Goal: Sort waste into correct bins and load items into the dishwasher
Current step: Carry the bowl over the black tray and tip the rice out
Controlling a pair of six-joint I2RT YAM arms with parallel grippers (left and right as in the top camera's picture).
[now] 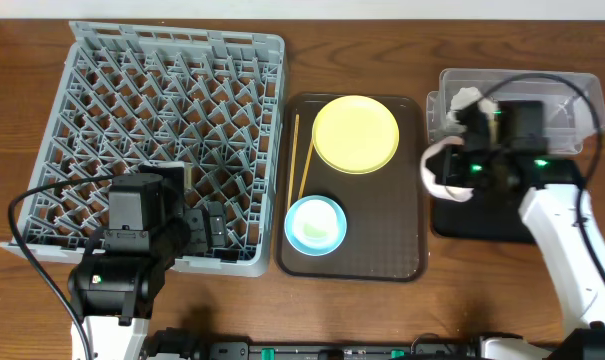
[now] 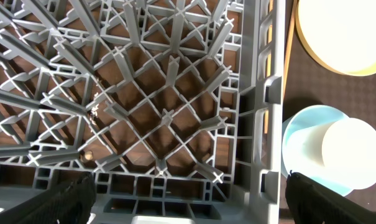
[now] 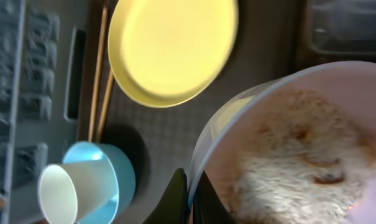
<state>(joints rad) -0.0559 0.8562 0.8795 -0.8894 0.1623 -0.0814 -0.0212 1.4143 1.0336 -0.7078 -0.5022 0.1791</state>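
round yellow plate (image 1: 355, 133) lies flat beside thin wooden chopsticks (image 3: 99, 74); small white cup (image 2: 352, 152) upright inside light blue bowl (image 2: 296, 132) — cream-white bowl (image 3: 327, 87) tilted, holding rice-like scraps (image 3: 281, 180).

Left arm's fingers (image 2: 57, 199) stand spread wide, right arm's fingers (image 3: 175, 200) are pinched shut.

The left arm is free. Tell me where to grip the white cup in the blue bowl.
Probably from above, with the open left gripper closing across the round side wall of the small white cup. It stands upright in the light blue bowl, so the wall is exposed and the bowl's rim blocks a sideways approach.
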